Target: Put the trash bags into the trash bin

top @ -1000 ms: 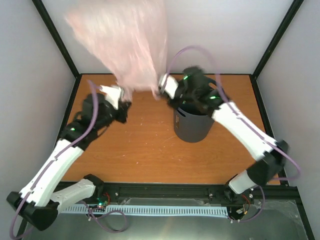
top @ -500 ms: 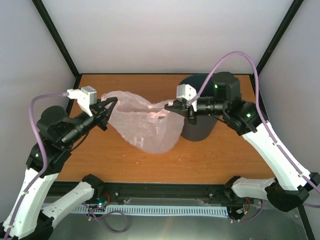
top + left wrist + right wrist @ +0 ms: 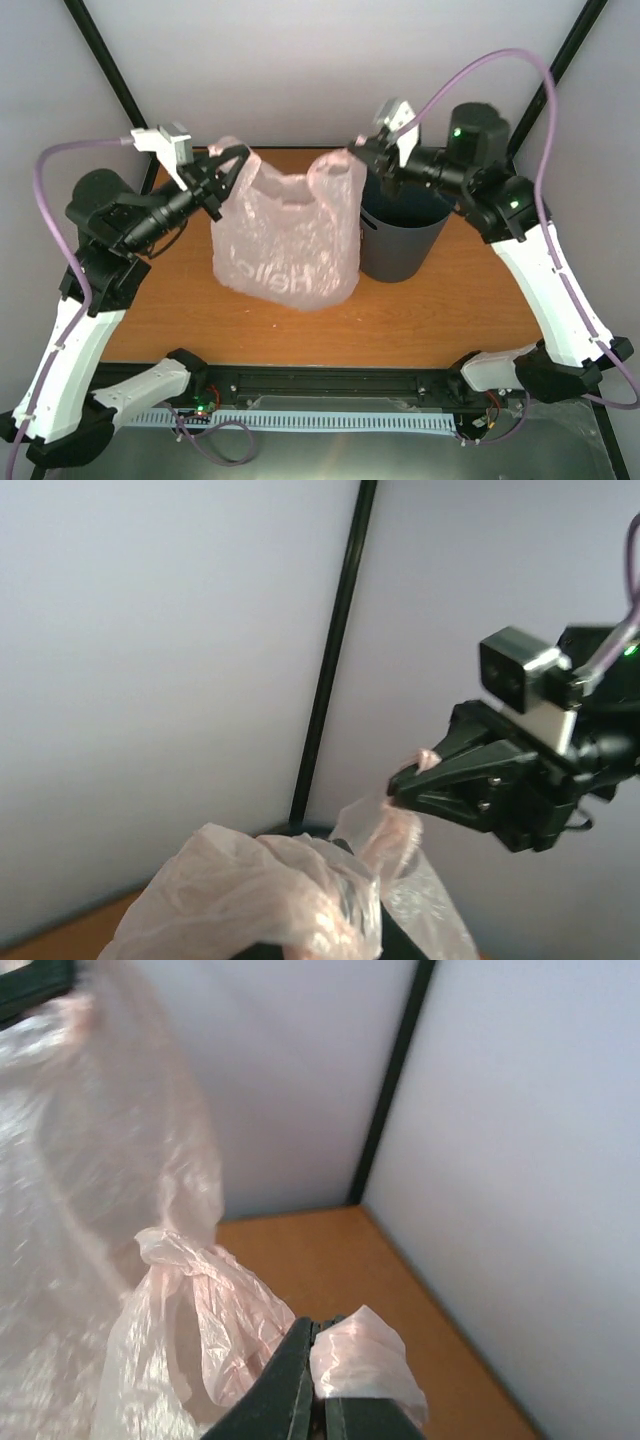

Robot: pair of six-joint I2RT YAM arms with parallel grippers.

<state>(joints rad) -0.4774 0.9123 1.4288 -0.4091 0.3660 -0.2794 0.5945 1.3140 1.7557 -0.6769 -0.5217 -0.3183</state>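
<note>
Half a second ago the bag sagged low between the arms; both have since risen, and it now hangs spread and upright in the middle of the top view, lettering showing, its bottom well clear of the table. The left gripper grips one handle loop at upper left, and the right gripper is pinched tight on the other at upper centre. The bin stands just right of the bag, which is still wholly outside it, so I judge the bag must yet be carried over the rim and lowered.

Thin, crinkly, translucent pale-pink plastic trash bag; smooth matt dark grey plastic trash bin; desk with smooth orange wood-look top
</note>
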